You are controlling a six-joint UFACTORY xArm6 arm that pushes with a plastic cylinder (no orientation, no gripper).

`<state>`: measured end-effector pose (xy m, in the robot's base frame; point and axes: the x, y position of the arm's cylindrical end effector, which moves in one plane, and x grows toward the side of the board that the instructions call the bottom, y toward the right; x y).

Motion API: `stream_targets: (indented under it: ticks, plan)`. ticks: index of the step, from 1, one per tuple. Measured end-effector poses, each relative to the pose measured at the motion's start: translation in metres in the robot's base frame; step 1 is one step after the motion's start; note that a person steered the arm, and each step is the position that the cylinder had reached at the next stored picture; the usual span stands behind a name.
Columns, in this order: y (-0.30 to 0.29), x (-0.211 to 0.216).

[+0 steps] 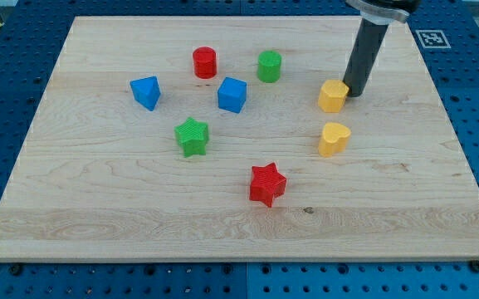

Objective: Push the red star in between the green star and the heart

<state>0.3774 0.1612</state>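
Note:
The red star [267, 183] lies low on the wooden board, a little right of centre. The green star [193, 136] is up and to its left. The yellow heart [334, 138] is up and to its right. My tip [354, 95] is at the view's upper right, touching or just beside the right side of a yellow hexagon block [333, 96]. The tip is above the heart and far from the red star.
A red cylinder [204, 62] and a green cylinder [269, 66] stand near the view's top. A blue cube [232, 94] sits below them and a blue triangular block [146, 91] is at the left. The board's edge [239, 259] runs along the bottom.

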Motion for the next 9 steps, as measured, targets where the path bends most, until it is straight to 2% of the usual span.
stream_targets:
  ticks: [1, 2, 3, 4, 6, 7, 8, 9]
  plan:
    - [0.001, 0.000]
    - [0.035, 0.006]
    - [0.049, 0.044]
    - [0.042, 0.101]
    - [-0.056, 0.212]
    - [-0.100, 0.241]
    - [-0.103, 0.237]
    - [-0.139, 0.220]
